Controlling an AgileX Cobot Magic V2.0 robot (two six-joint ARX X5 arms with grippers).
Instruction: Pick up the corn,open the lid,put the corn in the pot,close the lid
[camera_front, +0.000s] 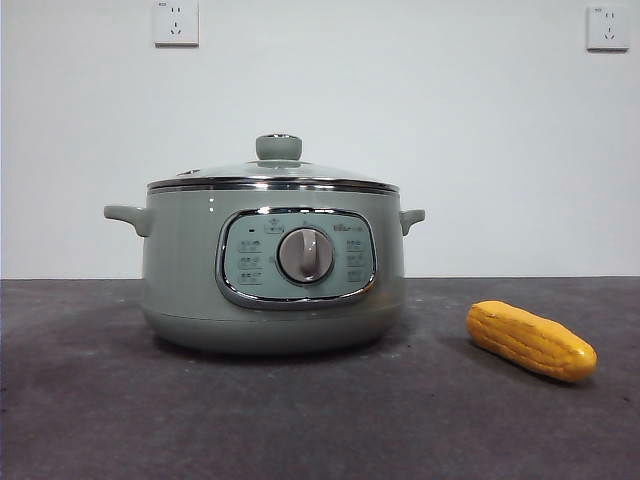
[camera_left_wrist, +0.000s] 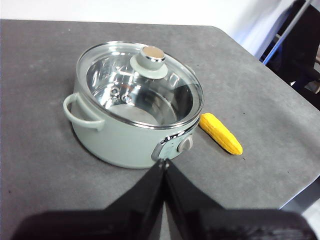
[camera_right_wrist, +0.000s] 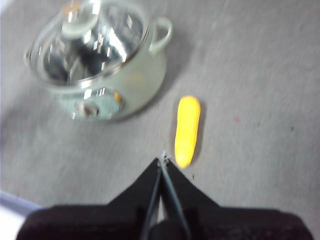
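Front view has the whole setup laid out on the dark grey bench (camera_front: 90, 420), so going big to small: the pot (camera_front: 190, 290) sits left of centre with its control panel facing the camera, and the lid (camera_front: 270, 172) is on it, knob up at 12 o'clock. From the pot, the corn (camera_front: 532, 340) lies on the bench at about 4 o'clock, well apart from it, not touching anything, tilted a bit across the view. Neither arm shows up here, so both are hanging back. On the wrist cams the left gripper (camera_left_wrist: 164, 161) has its jaws pressed together with nothing in them, up above the bench with the pot in front of it, and the right gripper (camera_right_wrist: 163, 160) is the same deal, jaws closed and empty, with the near tip of the corn just past them. My guess on handling: the corn looks stiff and light, maybe a bit slick and prone to rolling, so pinch it across the fat middle, not the tapered ends. The lid is glass, probably heavier and fragile, and the knob looks like the only sane place to grab it. Hard bits: the right wrist view is blurry, and the panel markings are too small to read.
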